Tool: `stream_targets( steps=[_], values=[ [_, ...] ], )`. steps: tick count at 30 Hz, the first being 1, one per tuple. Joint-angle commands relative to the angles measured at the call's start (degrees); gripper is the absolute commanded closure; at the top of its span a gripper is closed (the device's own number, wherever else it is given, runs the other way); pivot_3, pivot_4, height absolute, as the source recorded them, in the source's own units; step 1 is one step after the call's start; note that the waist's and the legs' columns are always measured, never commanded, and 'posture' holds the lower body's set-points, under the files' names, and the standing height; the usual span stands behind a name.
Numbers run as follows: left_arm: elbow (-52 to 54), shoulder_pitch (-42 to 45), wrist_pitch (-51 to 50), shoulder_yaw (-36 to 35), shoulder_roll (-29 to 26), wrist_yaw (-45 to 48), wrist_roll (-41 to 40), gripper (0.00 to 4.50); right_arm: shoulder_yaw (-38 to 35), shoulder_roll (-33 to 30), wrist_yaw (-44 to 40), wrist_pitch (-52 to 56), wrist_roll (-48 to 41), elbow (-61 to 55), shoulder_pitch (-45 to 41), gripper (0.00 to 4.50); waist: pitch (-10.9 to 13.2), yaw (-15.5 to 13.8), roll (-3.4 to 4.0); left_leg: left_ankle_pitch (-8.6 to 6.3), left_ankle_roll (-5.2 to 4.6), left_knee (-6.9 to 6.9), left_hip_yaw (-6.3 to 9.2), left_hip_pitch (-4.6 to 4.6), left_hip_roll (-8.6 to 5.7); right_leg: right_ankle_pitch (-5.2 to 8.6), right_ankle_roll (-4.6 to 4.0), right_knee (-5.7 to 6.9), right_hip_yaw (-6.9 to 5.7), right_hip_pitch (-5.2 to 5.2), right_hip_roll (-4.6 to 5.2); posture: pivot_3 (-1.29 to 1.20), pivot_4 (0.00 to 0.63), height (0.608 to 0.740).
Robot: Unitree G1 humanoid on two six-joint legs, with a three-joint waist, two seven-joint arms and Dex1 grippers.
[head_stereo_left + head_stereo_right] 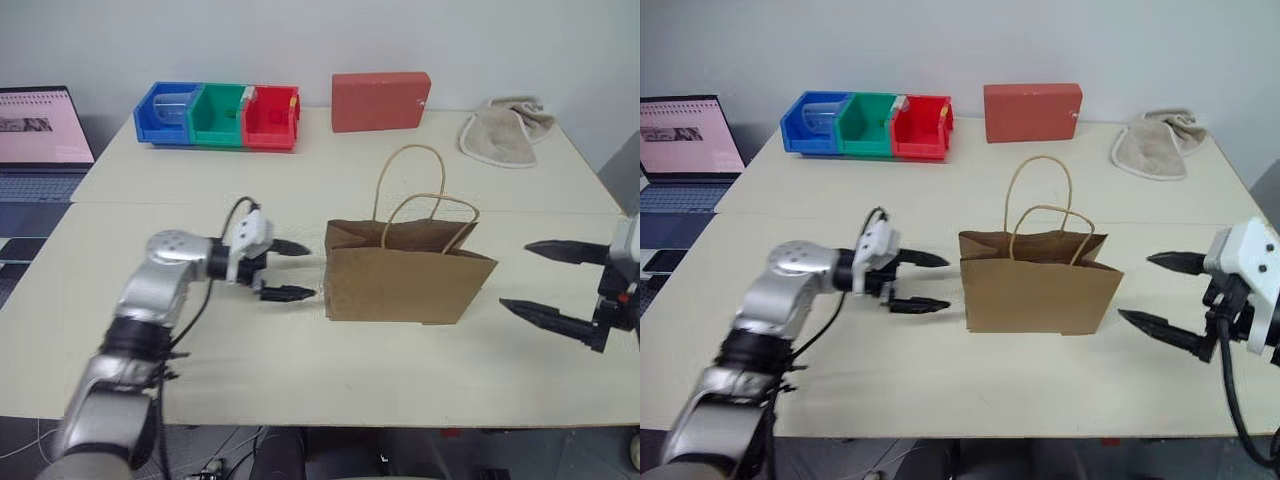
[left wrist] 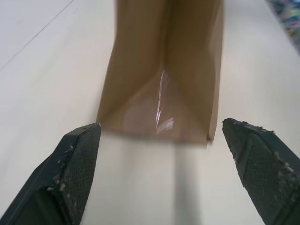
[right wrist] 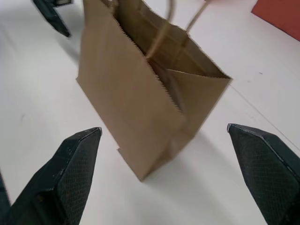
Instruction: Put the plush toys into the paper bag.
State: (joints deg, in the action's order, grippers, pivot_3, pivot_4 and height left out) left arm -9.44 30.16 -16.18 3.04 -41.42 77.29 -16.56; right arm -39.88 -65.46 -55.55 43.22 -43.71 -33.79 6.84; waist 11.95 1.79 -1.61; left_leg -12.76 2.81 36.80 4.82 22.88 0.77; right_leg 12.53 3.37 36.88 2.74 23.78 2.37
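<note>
Paper bag (image 1: 405, 280) standing upright mid-frame, looking light, thin, easily crumpled; probably best pinching the rim or cord handles (image 1: 425, 195). Left gripper (image 1: 290, 270) and right gripper (image 1: 555, 285) both gaping wide, empty, flanking it.

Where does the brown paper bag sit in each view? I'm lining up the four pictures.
Left eye view: brown paper bag stands centre, slightly right.
Right eye view: centre.
Left wrist view: upper middle, narrow end facing.
Right wrist view: centre.
Shared landmark: its tan cord handles, except in the left wrist view.
</note>
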Motion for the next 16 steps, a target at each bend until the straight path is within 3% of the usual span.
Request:
stream_targets(
  steps=[1,8,16],
  values=[
    [9.6,-4.4,-2.3,-5.7,-5.0,-4.5,-0.3,0.16,0.6,-3.5,-5.9,-6.1,3.7,5.4,-2.7,0.00,0.0,-0.2,0.01,0.00,0.00,0.03,0.02,0.03,0.01,0.02,-0.03,-0.01,-0.03,0.01,0.00,0.00,0.150,0.740],
    [24.1,-17.1,-10.1,-15.9,-11.3,-10.3,-3.8,0.16,0.0,-9.8,-19.6,-10.1,8.6,15.5,-2.3,0.00,0.0,-0.3,0.01,-0.02,0.04,-0.08,-0.07,0.04,0.00,0.06,-0.09,-0.03,-0.01,0.07,0.06,0.00,0.150,0.740],
    [22.5,-13.7,-11.6,-15.5,-13.1,-10.3,-6.9,0.16,2.3,-9.2,-21.1,-10.8,10.2,16.2,-3.8,0.00,0.0,-0.2,0.01,-0.03,0.04,0.01,-0.21,0.05,0.09,0.15,-0.23,-0.01,-0.06,0.19,0.05,0.00,0.150,0.740]
  ],
)
